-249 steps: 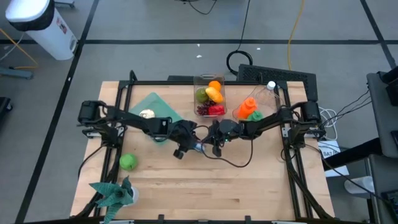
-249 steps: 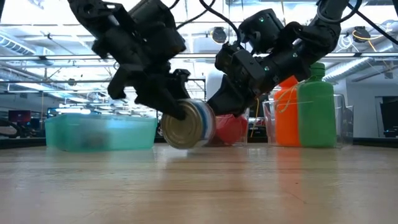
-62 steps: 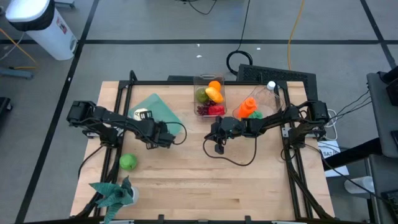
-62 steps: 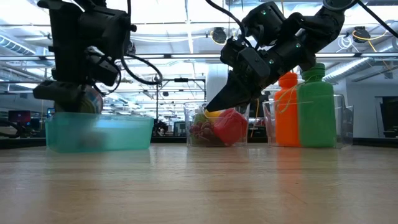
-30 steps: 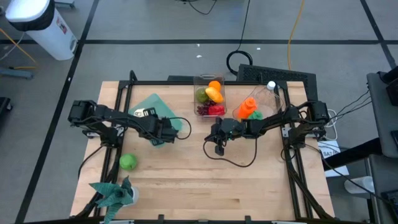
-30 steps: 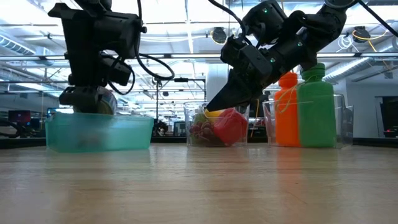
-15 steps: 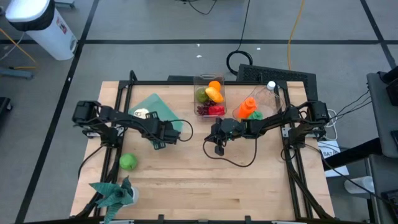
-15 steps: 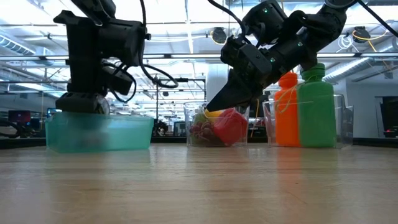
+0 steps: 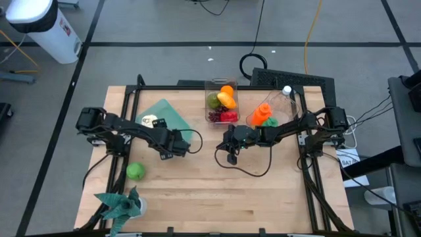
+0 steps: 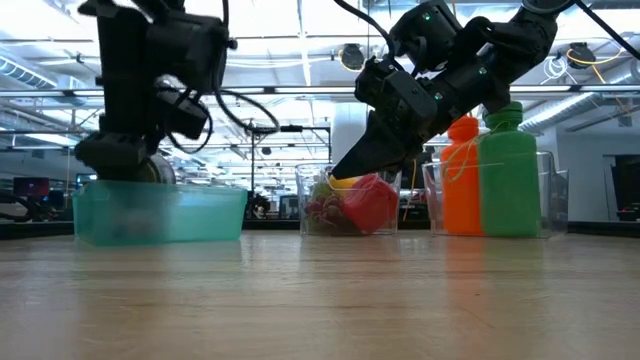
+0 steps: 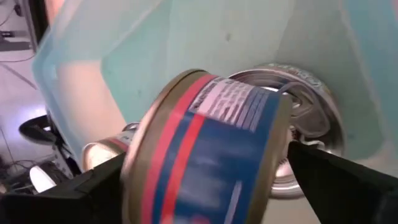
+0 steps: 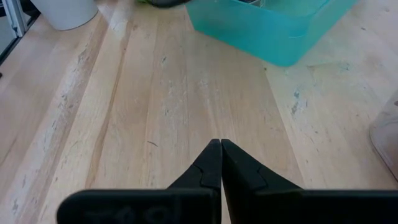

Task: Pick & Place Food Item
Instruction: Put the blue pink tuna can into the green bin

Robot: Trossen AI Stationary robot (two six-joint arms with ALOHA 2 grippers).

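Note:
A blue-and-red labelled can rests tilted between the fingers of my left gripper, in the teal bin. The fingers stand wide apart at the can's two sides, so the gripper is open. It points down over the bin's near right corner. A second can lies on the bin's floor, its pull-tab lid up. My right gripper is shut and holds nothing. It hovers above the bare wood at the table's middle. My left gripper has one finger beside the can's rim end and the other finger beside its opposite end. They come from above, pointing down. Whether they touch the can I cannot tell. The can is tilted and clear of the bin's floor.
A clear box of fruit and a clear tub with an orange and a green bottle stand at the far middle. A green round fruit and a green plant-like toy lie near the left front. Bare wood fills the near middle.
My left gripper has moved from the table's middle to over the bin's near right corner with the can under it.

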